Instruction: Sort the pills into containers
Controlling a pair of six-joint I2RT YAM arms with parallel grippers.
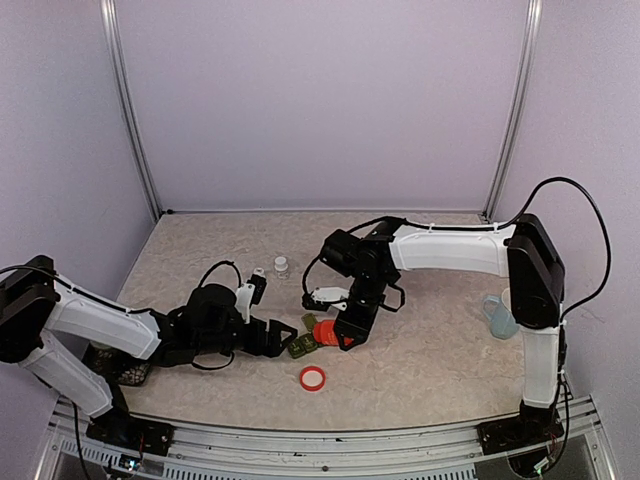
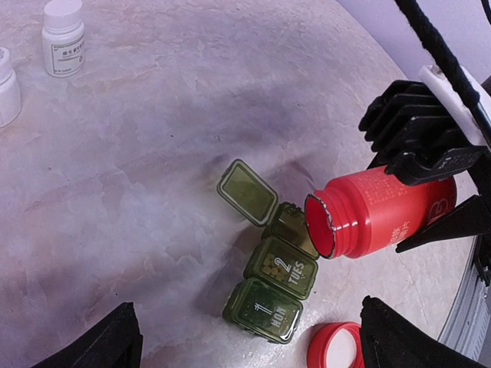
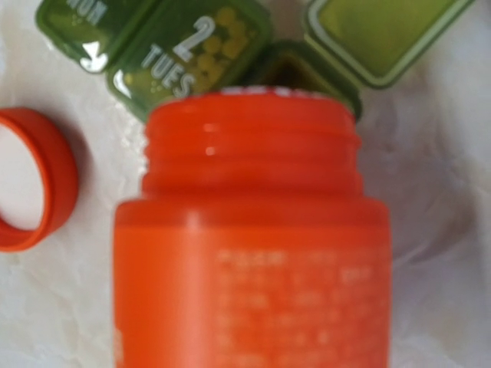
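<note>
The green pill organiser (image 2: 276,287) sits on the marbled table (image 1: 430,350) between my two grippers, three joined boxes in a row. Two lids are shut and read "1 MON" and "2 TUES", and small yellow pills (image 3: 219,47) show through the TUES one. The third lid is flipped up, so that box is open.

My right arm reaches in from the right side, bent down at the wrist. My right gripper (image 1: 347,322) is clamped on a red pill bottle (image 2: 376,211), which is tipped on its side with its open mouth right at the open box. The bottle's label is too blurry to read.

My left arm lies low across the table, with the left gripper (image 1: 283,338) spread wide, holding nothing, just beside the organiser.

A red cap (image 2: 335,346) lies by the MON end, a white bottle (image 2: 63,37) stands further back, and a pale blue mug (image 1: 498,315) is way off right
</note>
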